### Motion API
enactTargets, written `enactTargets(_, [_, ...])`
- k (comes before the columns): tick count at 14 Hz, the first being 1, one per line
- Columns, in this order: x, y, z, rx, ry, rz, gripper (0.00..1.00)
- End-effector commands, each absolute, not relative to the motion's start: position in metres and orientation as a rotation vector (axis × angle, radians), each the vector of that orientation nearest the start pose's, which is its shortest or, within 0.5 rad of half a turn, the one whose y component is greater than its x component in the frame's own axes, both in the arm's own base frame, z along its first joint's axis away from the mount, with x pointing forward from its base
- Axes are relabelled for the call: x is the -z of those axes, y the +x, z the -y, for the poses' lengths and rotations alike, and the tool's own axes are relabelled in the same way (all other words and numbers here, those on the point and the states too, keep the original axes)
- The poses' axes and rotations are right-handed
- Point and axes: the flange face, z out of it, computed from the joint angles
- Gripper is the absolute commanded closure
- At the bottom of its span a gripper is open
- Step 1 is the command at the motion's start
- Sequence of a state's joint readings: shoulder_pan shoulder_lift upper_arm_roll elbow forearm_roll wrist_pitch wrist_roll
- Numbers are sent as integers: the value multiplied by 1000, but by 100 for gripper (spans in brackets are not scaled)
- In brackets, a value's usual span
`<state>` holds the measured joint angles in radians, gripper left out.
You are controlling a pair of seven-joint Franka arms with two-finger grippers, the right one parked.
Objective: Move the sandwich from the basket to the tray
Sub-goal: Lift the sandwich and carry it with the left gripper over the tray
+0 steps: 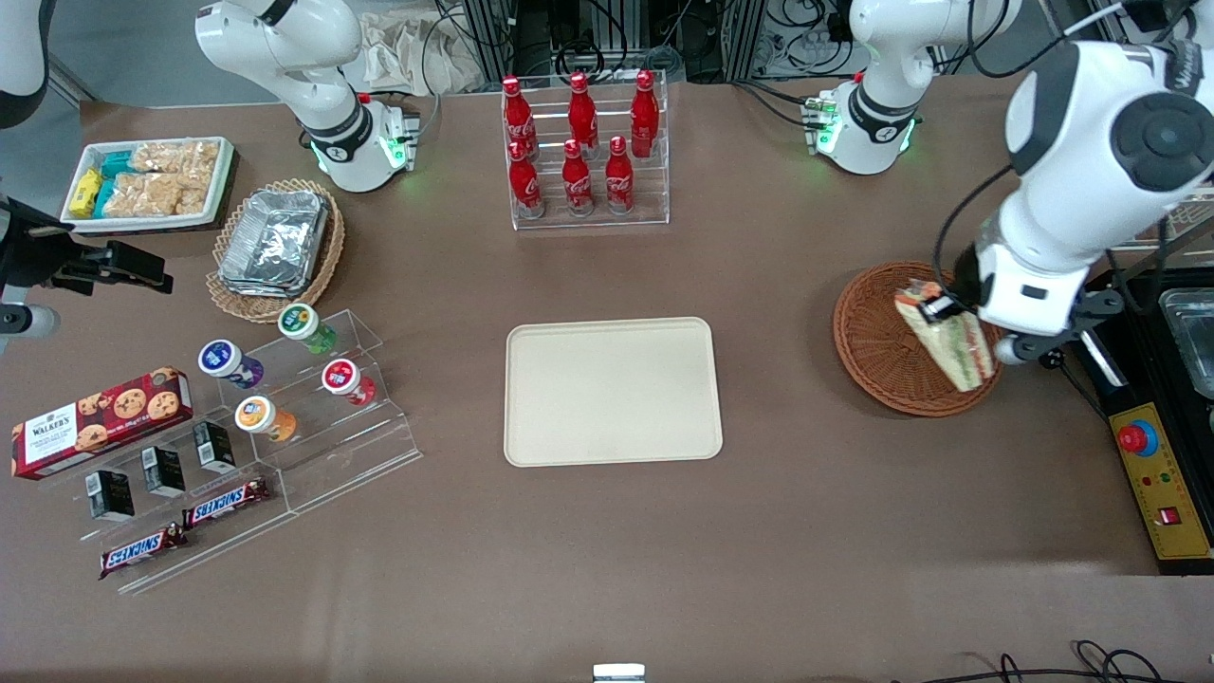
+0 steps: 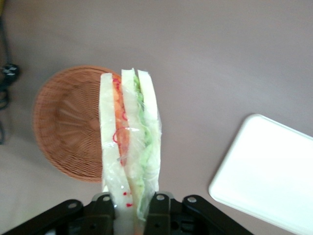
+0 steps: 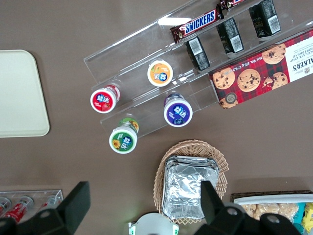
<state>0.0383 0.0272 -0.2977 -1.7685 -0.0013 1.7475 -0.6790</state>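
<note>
Left wrist view has the gripper [image 2: 131,205] with fingers [image 2: 159,208] clamped on the sandwich [image 2: 129,147], lifted above the basket [image 2: 68,127]; tray [image 2: 266,171] sits nearby on the tabletop [image 2: 220,58].

the left arm reaches in from the working end of the table, wrist bent downward; its gripper [image 1: 939,305] hangs above the basket [image 1: 877,341], fingers [image 2: 159,208] clamped on the sandwich [image 2: 129,147] (held by one end, lifted clear of the weave).
</note>
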Motion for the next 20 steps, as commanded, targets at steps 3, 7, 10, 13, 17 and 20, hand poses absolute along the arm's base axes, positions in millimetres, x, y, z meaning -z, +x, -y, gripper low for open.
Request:
enactTargets(3, [-519,560,222,-171,-3172,442,100])
enactTargets(7, [-490,557,259,-262,-3178,357,100])
enactTargets(10, [-459,556,295,-270,-3188,294,95])
enactTargets(13, [-421,558,328,-235,-3221,232,97])
enactTargets(17, [-365,557,354,-228,-3176,111,98])
enactTargets(20, [-330,564,375,-167,-3246,124,97])
